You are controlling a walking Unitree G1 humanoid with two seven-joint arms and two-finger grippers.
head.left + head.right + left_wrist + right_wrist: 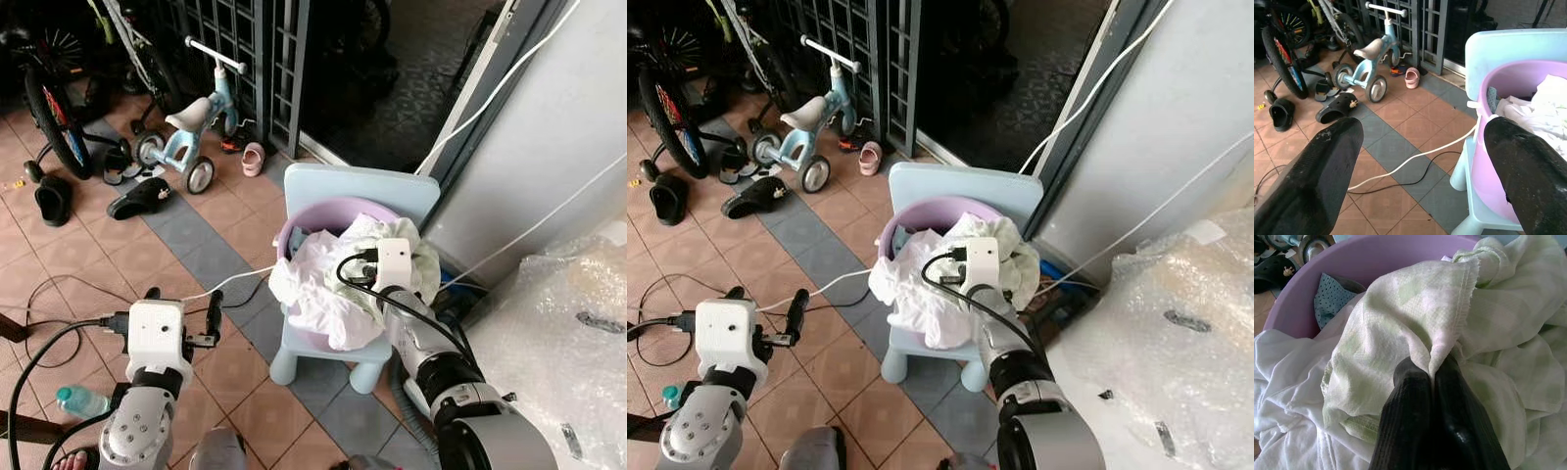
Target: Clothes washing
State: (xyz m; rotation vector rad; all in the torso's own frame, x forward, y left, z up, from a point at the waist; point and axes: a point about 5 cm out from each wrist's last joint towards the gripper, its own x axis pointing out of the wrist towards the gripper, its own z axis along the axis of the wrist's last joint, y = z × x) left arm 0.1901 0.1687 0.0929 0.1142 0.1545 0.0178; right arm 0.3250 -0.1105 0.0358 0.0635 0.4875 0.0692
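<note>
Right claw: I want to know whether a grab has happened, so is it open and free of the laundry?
No, the right claw is shut, pinching a fold of the pale green cloth over the purple basin.

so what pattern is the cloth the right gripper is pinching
Pale green and white checks on the cloth, clearest in the right wrist view, where the right gripper pinches it.

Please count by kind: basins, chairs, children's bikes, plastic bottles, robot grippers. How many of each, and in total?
Basins: 1, purple basin
Chairs: 1, light blue chair
Children's bikes: at least 2, small blue bike and dark bike with training wheels
Plastic bottles: 1, clear bottle
Grippers: 2, left gripper open beside the basin, right gripper shut on checked cloth
Total: at least 7
</note>
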